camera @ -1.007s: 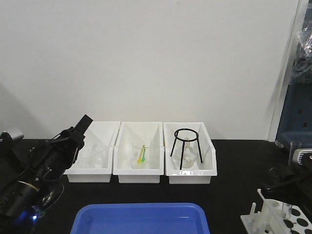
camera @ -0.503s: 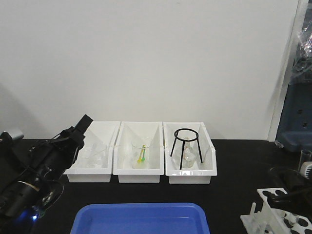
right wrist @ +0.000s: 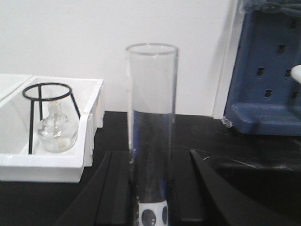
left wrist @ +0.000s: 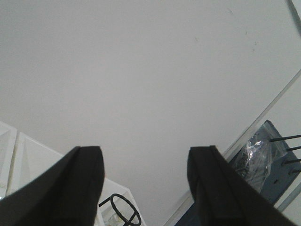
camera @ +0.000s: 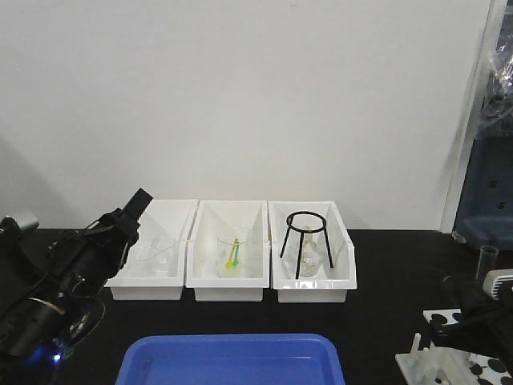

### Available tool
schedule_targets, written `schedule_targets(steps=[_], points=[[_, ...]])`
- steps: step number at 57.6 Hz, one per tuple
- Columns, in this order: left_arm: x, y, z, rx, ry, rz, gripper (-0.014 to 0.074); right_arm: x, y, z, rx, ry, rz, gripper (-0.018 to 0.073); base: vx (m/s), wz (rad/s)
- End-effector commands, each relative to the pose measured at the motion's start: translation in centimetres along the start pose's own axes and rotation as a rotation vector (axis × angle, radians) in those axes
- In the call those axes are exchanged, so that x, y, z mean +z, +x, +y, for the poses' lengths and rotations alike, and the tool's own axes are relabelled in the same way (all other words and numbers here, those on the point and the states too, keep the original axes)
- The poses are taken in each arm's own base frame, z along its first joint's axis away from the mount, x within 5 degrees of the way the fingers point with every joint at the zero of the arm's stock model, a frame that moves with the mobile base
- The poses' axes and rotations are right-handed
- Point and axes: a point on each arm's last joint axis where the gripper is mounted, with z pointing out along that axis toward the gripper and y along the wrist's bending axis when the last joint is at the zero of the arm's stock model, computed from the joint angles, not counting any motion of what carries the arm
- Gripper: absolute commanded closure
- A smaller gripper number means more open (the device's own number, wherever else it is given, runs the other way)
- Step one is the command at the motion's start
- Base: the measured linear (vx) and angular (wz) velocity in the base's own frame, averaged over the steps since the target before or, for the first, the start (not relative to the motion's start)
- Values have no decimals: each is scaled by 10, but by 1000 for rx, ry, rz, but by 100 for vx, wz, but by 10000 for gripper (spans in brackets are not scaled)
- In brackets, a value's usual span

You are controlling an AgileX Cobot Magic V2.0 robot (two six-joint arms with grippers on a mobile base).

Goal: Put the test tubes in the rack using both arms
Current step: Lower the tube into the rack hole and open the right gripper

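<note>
Since half a second ago: right arm (camera: 474, 313) low at the near corner of the bench (camera: 393, 265), its test tube (right wrist: 151, 117) upright and now shifted inward over the rack (camera: 429, 365), away from a spot nearer the frame edge. Reads as the tail of a carry, with lowering into a hole as the step in hand and no seating yet. Right jaws closed on the tube's lower part, dark faces pressing in from both sides in the wrist view, open mouth of the glass well above them. Directly beneath the right jaws, seen through the round bottom: white rack top with dark holes, close under the glass but seemingly not yet around it; cannot tell which hole. Beyond the right jaws and off to one side, a white bin (right wrist: 42, 169) holding a black wire tripod (right wrist: 31, 127) and a small flask (right wrist: 56, 134), well apart from the tube. Left arm (camera: 72, 265) unmoved over the same second, left jaws spread wide and holding nothing, aimed up at the bare wall (left wrist: 141, 70), well apart from tube and rack alike. No other test tube visible near either pair of jaws. Calls for a slow, straight descent, glass kept vertical to avoid catching a hole's rim.
</note>
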Motion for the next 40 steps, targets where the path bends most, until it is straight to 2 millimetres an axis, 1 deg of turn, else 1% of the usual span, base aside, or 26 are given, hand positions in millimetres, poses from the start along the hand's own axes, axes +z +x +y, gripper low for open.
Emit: schedule_targets(steps=[1, 9, 18, 23, 32, 40], points=[[0, -20, -21, -4, 98, -103, 69, 3, -15, -3, -8, 13, -117, 565, 0, 0], [0, -20, -21, -4, 98, -103, 69, 8, -9, -1, -2, 8, -118, 565, 0, 0], [0, -20, -21, -4, 97, -103, 69, 9, -6, -1, -5, 6, -117, 565, 0, 0], [0, -20, -21, -4, 97, -102, 69, 6, 4, 0, -1, 9, -118, 565, 0, 0], [0, -20, -21, -4, 97, -102, 69, -7, 28, 0, 36, 20, -157, 565, 0, 0], [0, -20, -21, -1, 100, -100, 69, -6, 42, 1, 39, 22, -143, 565, 0, 0]])
